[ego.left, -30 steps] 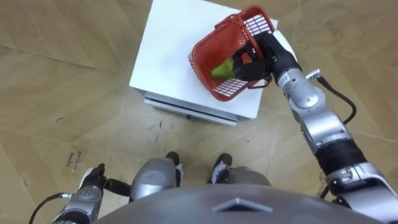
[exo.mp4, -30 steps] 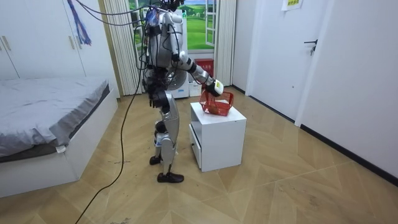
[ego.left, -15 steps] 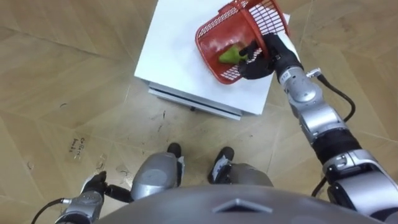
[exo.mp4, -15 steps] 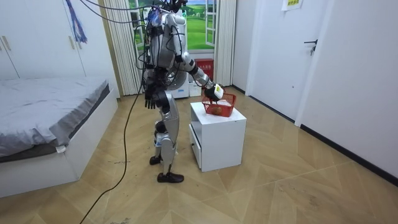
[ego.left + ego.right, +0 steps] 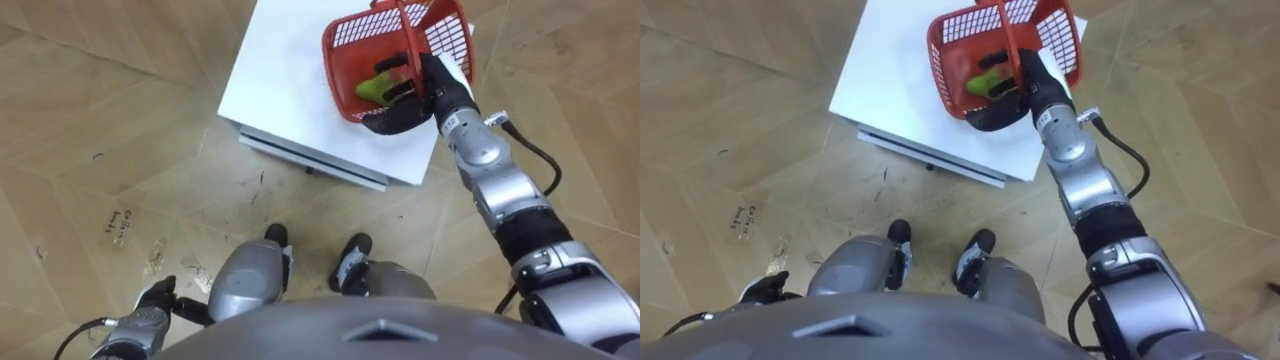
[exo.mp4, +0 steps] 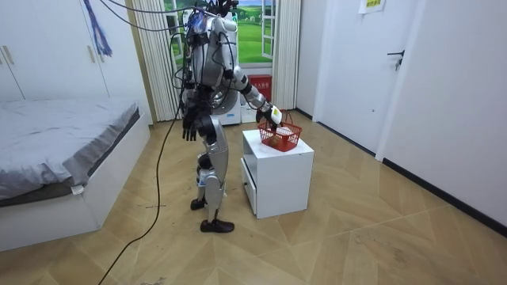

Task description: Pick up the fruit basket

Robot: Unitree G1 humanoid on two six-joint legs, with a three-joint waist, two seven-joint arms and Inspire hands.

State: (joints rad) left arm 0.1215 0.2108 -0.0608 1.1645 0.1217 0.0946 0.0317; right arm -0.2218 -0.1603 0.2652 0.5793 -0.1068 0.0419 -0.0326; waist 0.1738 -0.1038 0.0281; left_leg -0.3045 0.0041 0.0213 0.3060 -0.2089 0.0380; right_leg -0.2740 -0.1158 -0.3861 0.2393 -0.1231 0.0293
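The red fruit basket [image 5: 445, 28] stands level on the white cabinet [image 5: 290, 80], its handle [image 5: 404, 30] upright and a green fruit [image 5: 376, 86] inside. My right hand [image 5: 422, 96] is at the basket's near rim. Its fingers [image 5: 398, 88] reach fairly straight over the rim into the basket, and the thumb side lies under the outer wall. In the right eye view the same hand [image 5: 1026, 84] rests against the basket [image 5: 1052, 30]. My left hand [image 6: 188, 127] hangs by my hip with relaxed fingers and holds nothing. I stand upright at the cabinet's front.
The cabinet [image 6: 277, 170] has a drawer front facing me and wooden floor all round. A bed [image 6: 63, 150] stands at the room view's left. A door [image 6: 352, 71] and white wall are at its right, with curtains and a window behind me.
The basket was tipped toward me in my curled right hand; it now stands level with the handle up. The hand's fingers have straightened over the rim.
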